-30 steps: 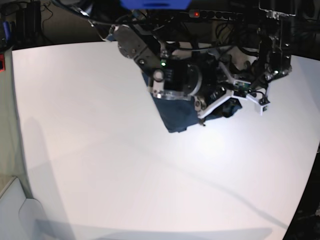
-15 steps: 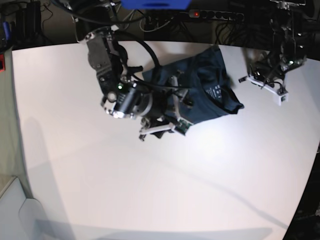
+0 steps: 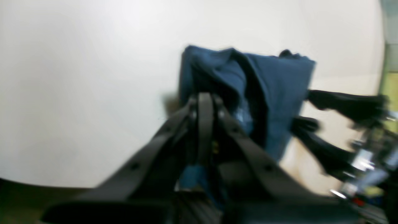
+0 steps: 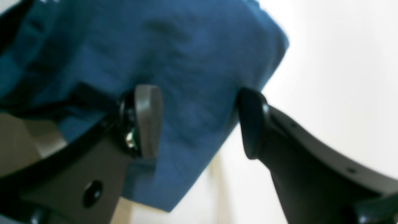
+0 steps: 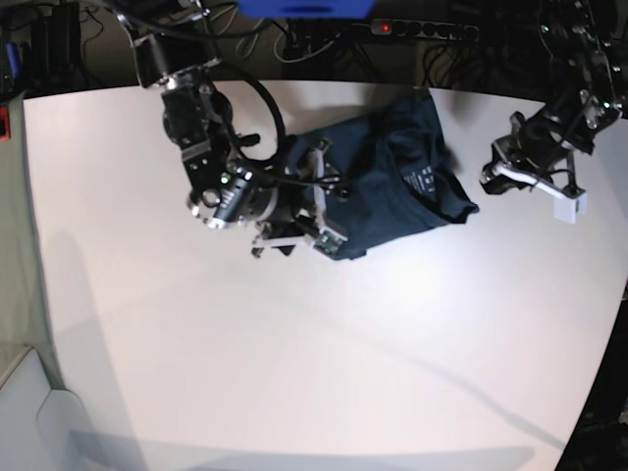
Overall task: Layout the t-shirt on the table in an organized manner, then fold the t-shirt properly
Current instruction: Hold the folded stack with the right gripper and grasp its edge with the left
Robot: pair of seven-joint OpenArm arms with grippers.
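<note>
The dark navy t-shirt lies bunched and creased at the back of the white table, with white label print showing near its neck. My right gripper hovers open over the shirt's left lower edge. In the right wrist view its fingers stand wide apart, and blue cloth of the t-shirt fills the gap beyond them. My left gripper is shut, just right of the shirt and apart from it. In the left wrist view this gripper points at the rumpled t-shirt.
The table's curved back edge runs just behind the shirt, with dark cables and a power strip beyond it. The right arm's black body stretches from the back left down to the shirt.
Both arms were bunched over the shirt a second ago. The right arm has swung left to the shirt's left edge, the left gripper has drawn off to the right, and the shirt now lies uncovered.
</note>
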